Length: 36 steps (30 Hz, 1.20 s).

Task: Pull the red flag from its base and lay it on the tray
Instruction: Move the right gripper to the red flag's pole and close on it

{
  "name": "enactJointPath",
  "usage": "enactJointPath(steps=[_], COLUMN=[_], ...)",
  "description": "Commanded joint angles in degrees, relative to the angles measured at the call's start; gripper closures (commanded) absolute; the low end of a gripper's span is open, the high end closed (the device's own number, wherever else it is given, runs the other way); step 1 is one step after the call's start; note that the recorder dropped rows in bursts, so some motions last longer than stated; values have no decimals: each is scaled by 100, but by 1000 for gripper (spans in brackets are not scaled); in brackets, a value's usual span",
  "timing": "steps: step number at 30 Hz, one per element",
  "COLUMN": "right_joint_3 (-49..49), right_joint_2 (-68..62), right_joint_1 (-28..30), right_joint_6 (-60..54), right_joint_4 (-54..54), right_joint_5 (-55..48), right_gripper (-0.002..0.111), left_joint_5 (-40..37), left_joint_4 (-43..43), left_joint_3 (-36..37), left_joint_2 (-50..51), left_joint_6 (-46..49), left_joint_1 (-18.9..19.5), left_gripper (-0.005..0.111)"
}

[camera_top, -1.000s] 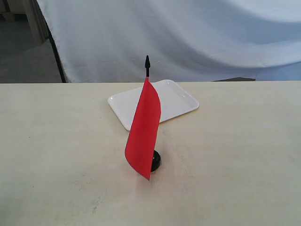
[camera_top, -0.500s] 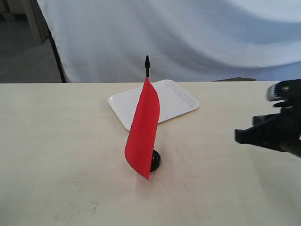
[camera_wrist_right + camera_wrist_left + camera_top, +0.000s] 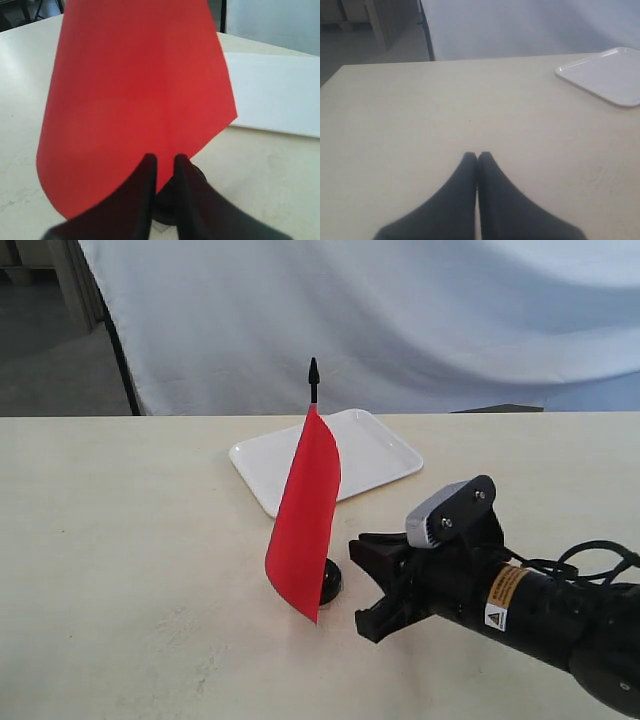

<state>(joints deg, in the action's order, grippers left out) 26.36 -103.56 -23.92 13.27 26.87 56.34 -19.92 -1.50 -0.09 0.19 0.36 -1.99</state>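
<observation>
The red flag (image 3: 305,520) stands upright in its small black base (image 3: 330,583) in the middle of the table, its black tip (image 3: 313,375) pointing up. The white tray (image 3: 370,450) lies just behind it. My right gripper (image 3: 364,586) is open just right of the base, low over the table, jaws a little apart with nothing between them. Its wrist view shows the red flag (image 3: 135,100) close ahead of the right gripper (image 3: 165,159), the base (image 3: 197,175) partly behind the fingers. My left gripper (image 3: 477,156) is shut and empty over bare table.
A white cloth backdrop (image 3: 400,310) hangs behind the table's far edge. The tray's corner (image 3: 610,75) shows in the left wrist view, far from that gripper. The right arm (image 3: 540,615) lies across the table's front right.
The right arm has come in from the right edge and moved left and down to just beside the base. The flag, base and tray have not moved.
</observation>
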Motion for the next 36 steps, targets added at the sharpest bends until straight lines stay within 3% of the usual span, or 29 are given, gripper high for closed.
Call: enactJointPath(steps=[1, 4, 7, 16, 23, 36], right_joint_3=[21, 21, 21, 628, 1039, 1494], right_joint_2=[-408, -684, -910, -1155, -1155, -1250], right_joint_1=[-14, -14, -14, -22, -22, -51], right_joint_6=[-133, -211, -211, -168, -48, -22], right_joint_4=[52, -226, -367, 169, 360, 448], right_joint_5=[540, 976, 1362, 1265, 467, 48], right_gripper=[64, 40, 31, 41, 41, 41], left_joint_5=[26, 26, 26, 26, 26, 26], left_joint_4=[-15, -15, -15, -15, -15, -15], left_joint_3=[9, 9, 9, 9, 9, 9], left_joint_2=[-19, -19, -19, -19, -19, -19], left_joint_6=[-36, -36, -36, -36, -36, -36], left_joint_1=[13, 13, 13, 13, 13, 13], left_gripper=[107, 107, 107, 107, 107, 107])
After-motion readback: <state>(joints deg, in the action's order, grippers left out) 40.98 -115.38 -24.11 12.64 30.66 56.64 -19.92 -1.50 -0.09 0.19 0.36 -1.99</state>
